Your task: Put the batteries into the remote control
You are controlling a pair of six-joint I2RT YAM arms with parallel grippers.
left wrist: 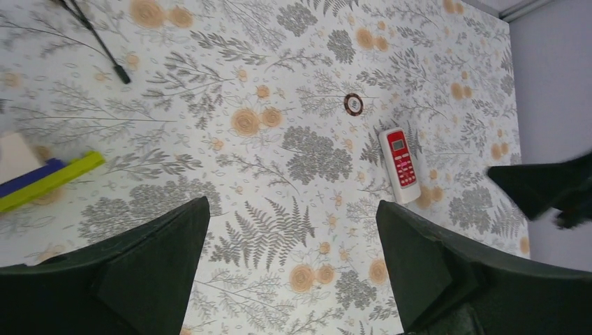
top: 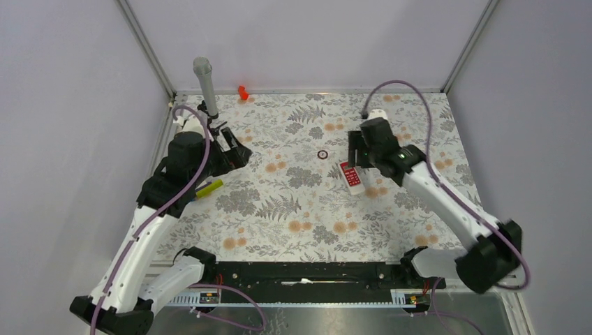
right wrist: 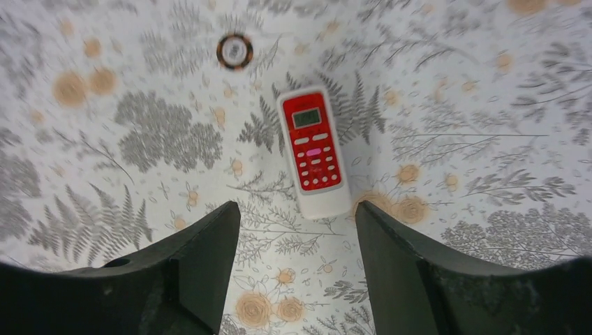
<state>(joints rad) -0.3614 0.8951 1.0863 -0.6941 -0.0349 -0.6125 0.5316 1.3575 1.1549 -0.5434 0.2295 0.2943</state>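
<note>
Right gripper (right wrist: pixel 297 222) spread wide on my feed | remote (right wrist: pixel 313 150) lies face-up just ahead of its tips | left gripper (left wrist: pixel 293 216) also wide, remote well away

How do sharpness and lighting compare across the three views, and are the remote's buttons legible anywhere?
Top external: even, soft light with barely any shadows, but the remote control is too small for button detail. Left wrist: crisp, yet the buttons are only dots. Right wrist: closest view, slightly soft, more so towards the edges; buttons distinct, labels unreadable.
</note>
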